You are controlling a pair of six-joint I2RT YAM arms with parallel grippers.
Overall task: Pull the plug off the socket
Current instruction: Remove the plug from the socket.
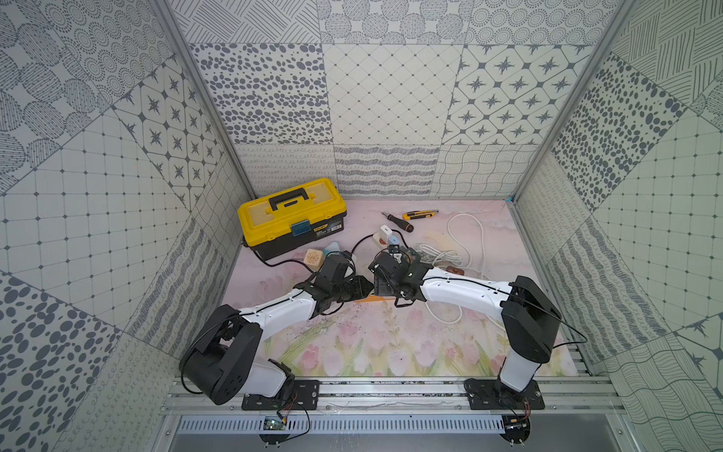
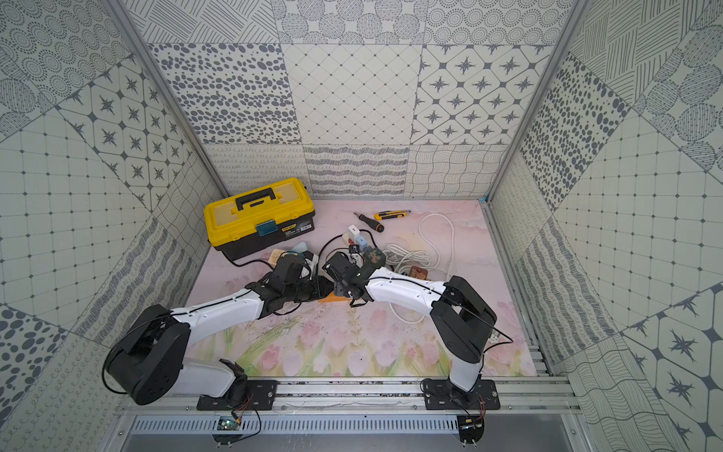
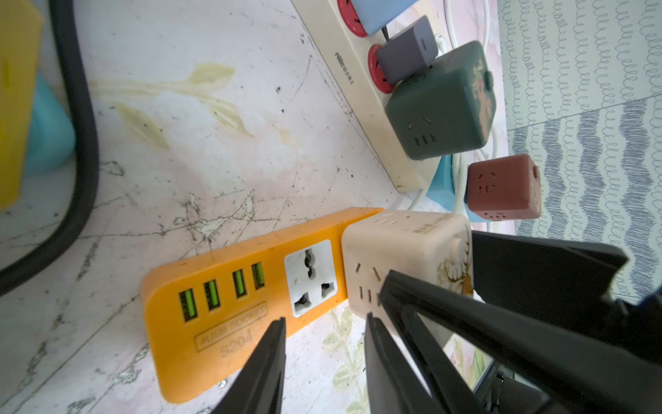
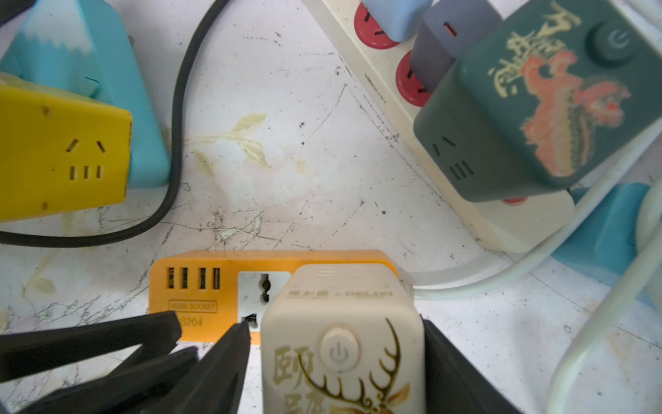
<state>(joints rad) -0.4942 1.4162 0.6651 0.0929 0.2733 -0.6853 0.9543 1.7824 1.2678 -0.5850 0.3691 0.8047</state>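
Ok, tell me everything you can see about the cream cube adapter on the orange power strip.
The cream cube adapter looks like matte, slightly grubby plastic with rounded edges. One face has a round power button and gold antler artwork, and other faces have socket slots. It sits squarely on one end of the orange power strip. Fingers of the right gripper flank it.

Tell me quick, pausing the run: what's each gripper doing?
Left gripper: open, fingers apart at the orange power strip, gripping nothing.
Right gripper: fingers either side of the cream cube plug; clamped or not, cannot tell.
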